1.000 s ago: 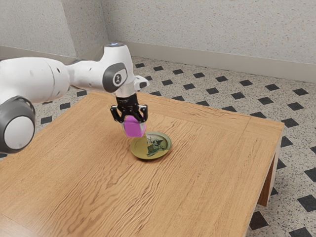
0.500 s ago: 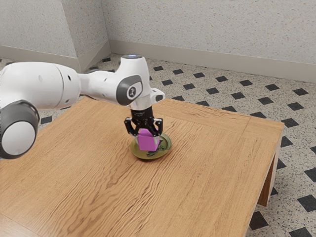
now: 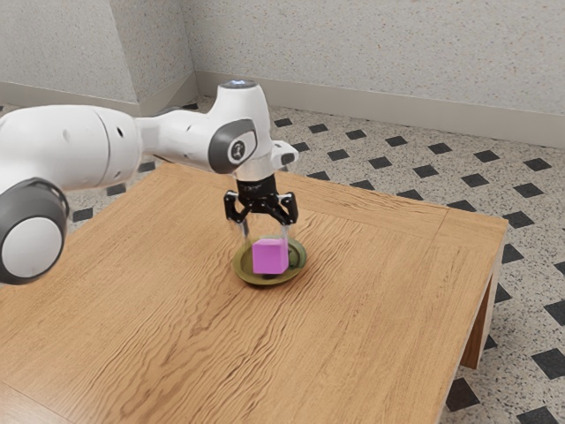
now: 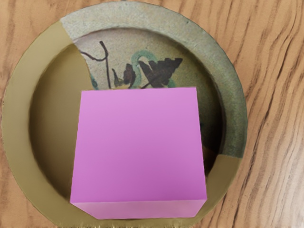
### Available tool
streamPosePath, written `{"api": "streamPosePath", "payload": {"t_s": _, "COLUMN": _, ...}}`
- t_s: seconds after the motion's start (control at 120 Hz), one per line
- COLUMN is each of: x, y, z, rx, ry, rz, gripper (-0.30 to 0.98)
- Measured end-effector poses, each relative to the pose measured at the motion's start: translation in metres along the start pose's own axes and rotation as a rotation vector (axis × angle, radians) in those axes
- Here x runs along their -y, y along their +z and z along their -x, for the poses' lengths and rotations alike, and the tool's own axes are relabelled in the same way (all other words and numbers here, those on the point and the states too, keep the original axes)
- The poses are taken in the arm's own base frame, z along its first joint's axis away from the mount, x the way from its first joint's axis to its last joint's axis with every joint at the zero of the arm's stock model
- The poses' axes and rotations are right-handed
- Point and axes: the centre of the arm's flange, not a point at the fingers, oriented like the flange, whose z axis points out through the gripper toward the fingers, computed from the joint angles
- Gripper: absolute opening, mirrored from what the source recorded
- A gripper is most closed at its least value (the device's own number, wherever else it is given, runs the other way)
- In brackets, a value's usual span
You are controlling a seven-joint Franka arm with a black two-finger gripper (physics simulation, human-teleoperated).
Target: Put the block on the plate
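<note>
Two pale, speckled walls (image 3: 371, 53) rise behind a floor (image 3: 525, 265) dotted with dark diamonds, where the wood-grained desk (image 3: 380, 309) stands. The white arm (image 3: 79, 146) reaches in from the exterior view's left and bends downward, its black hand (image 3: 265, 240) pointing down, fingers apart, above the round plate (image 3: 249, 275), on which the pink block (image 3: 269, 259) sits.

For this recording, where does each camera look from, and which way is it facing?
Exterior view: at the arm's side, looking down across the table; the arm comes in from the exterior view's left, its open gripper over the block.
Wrist view: mounted by the gripper, facing down at the block and plate.
Both share: block, plate and wood tabletop.
</note>
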Motion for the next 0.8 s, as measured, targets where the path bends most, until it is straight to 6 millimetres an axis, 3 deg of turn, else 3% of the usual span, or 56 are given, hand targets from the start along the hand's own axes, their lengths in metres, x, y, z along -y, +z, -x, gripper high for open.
{"api": "streamPosePath", "payload": {"t_s": 0.175, "x": -0.01, "y": -0.025, "z": 0.007, "rx": -0.006, "ry": 0.032, "rz": -0.01, "gripper": 0.67}}
{"api": "streamPosePath", "payload": {"t_s": 0.408, "x": -0.006, "y": -0.105, "z": 0.032, "rx": -0.017, "ry": 0.067, "rz": -0.021, "gripper": 0.68}}
{"api": "streamPosePath", "payload": {"t_s": 0.542, "x": 0.009, "y": -0.161, "z": 0.055, "rx": -0.028, "ry": 0.109, "rz": -0.042, "gripper": 0.68}}
{"api": "streamPosePath", "payload": {"t_s": 0.617, "x": 0.035, "y": -0.196, "z": 0.063, "rx": -0.049, "ry": 0.122, "rz": -0.072, "gripper": 0.68}}
{"api": "streamPosePath", "payload": {"t_s": 0.733, "x": 0.118, "y": -0.239, "z": 0.065, "rx": -0.071, "ry": 0.062, "rz": -0.113, "gripper": 0.68}}
{"api": "streamPosePath", "payload": {"t_s": 0.8, "x": 0.153, "y": -0.252, "z": 0.068, "rx": -0.068, "ry": 0.044, "rz": -0.123, "gripper": 0.69}}
